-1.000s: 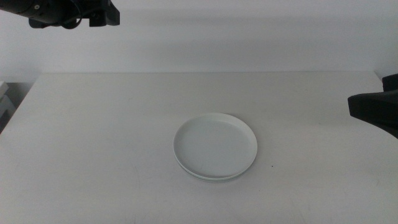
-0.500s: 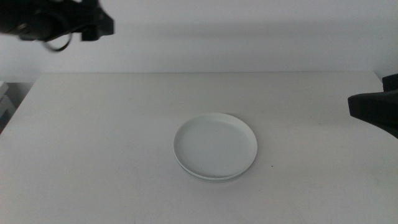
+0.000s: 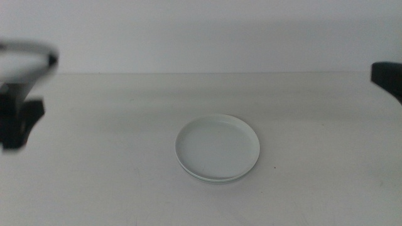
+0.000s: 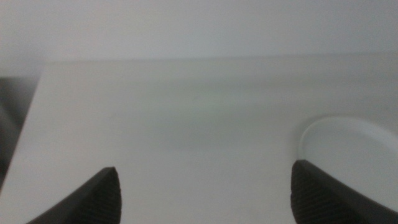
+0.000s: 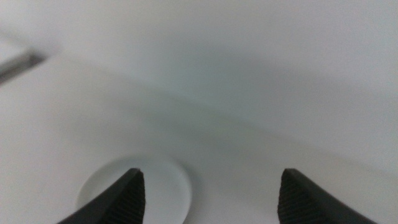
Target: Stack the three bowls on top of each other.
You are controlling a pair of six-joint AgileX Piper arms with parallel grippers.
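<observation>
while bowls (image 3: 217, 148) sat nested, left gripper (image 4: 205, 193) and right gripper (image 5: 208, 193) gaped empty.
risk: a sweeping arm near the stack could knock it askew.

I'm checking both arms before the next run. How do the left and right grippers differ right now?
In the middle view the left gripper is a blurred dark shape at the table's left edge; the right gripper shows only a dark corner at the right edge. The left wrist view sees the stacked bowls off to one side; the right wrist view sees them beside one jaw. Both are open and empty.
</observation>
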